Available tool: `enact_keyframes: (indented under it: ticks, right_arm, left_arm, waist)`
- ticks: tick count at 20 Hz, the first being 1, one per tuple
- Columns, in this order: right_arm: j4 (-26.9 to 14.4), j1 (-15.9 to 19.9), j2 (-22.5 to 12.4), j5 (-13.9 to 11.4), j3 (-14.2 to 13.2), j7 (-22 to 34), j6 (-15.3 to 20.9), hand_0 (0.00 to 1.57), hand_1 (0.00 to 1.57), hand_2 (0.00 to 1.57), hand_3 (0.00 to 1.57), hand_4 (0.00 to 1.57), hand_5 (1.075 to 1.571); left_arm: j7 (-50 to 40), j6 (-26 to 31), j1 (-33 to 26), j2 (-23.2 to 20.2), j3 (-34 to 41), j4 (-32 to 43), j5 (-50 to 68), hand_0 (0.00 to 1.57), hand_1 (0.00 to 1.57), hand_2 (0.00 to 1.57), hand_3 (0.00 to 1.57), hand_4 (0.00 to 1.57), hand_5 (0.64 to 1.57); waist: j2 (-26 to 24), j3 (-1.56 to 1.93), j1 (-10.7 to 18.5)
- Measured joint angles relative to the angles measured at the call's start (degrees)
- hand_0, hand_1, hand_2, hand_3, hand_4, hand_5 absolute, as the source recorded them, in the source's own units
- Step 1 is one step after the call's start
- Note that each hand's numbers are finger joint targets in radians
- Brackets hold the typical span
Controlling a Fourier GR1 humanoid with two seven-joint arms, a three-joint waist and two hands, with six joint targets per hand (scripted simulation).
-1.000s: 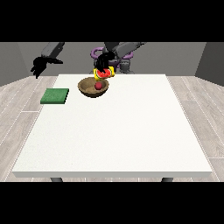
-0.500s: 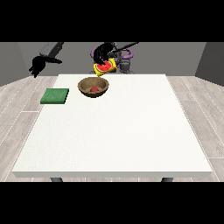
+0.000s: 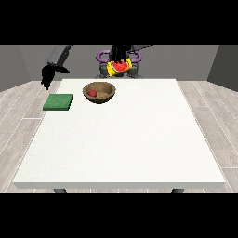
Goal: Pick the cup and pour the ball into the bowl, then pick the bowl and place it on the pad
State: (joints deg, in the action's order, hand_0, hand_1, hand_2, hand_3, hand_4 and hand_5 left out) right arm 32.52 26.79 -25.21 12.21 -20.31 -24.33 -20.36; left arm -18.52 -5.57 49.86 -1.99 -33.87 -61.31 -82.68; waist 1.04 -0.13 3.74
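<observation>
A brown wooden bowl (image 3: 99, 92) stands on the white table (image 3: 125, 139) near its far left part, with a small red ball (image 3: 93, 93) lying inside it. Above and behind the bowl, the hand at the view's right (image 3: 119, 55) is shut on a yellow and red cup (image 3: 119, 67), which is tipped on its side in the air. A flat green pad (image 3: 58, 102) lies at the table's left edge. The hand at the view's left (image 3: 46, 75) hangs above and behind the pad, fingers pointing down, holding nothing.
The robot's purple and grey torso (image 3: 118, 65) stands behind the table's far edge. A wooden floor (image 3: 218, 125) surrounds the table.
The cup has been lifted up and back away from the bowl. The ball now lies in the bowl. The hand at the view's left has dropped lower, toward the pad.
</observation>
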Motion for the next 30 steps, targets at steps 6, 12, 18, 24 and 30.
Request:
enact_keyframes:
  ticks: [6,12,18,24,30]
  right_arm:
    - [1.1,-0.9,1.3,0.7,-0.6,0.3,2.2,0.0,0.0,0.0,0.0,0.3,1.559]
    - [3.0,-0.5,4.0,1.1,-0.3,-0.1,4.1,0.0,0.0,0.0,0.0,0.36,1.569]
    - [6.9,1.2,7.7,1.1,1.9,1.2,4.5,0.0,0.0,0.0,0.0,0.37,1.564]
    - [10.8,0.2,12.5,-1.2,6.3,4.0,7.2,0.0,0.0,0.0,0.0,0.02,1.54]
    - [10.2,-1.2,14.6,-2.2,8.0,4.8,8.6,0.0,0.0,0.0,0.0,0.09,1.54]
  left_arm:
    - [4.9,-7.5,-6.1,-3.8,13.6,-4.5,14.9,1.27,1.27,1.57,1.57,0.97,1.554]
    - [14.2,-9.6,-11.1,-2.3,25.2,-6.9,34.5,0.96,0.96,0.93,0.63,0.86,1.54]
    - [25.1,-10.1,-13.6,0.3,34.8,-5.3,51.2,0.0,0.0,0.0,0.0,0.0,1.545]
    - [32.9,-7.5,-16.6,0.7,40.3,0.6,60.9,0.0,0.0,0.0,0.0,0.0,1.523]
    - [33.3,-6.0,-15.9,0.6,41.1,3.0,63.9,0.0,0.0,0.0,0.0,0.0,1.537]
  waist:
    - [1.1,-0.09,3.1]
    - [5.8,-0.19,3.6]
    - [10.9,-0.17,0.1]
    - [9.9,0.01,-4.0]
    - [7.3,0.11,-4.8]
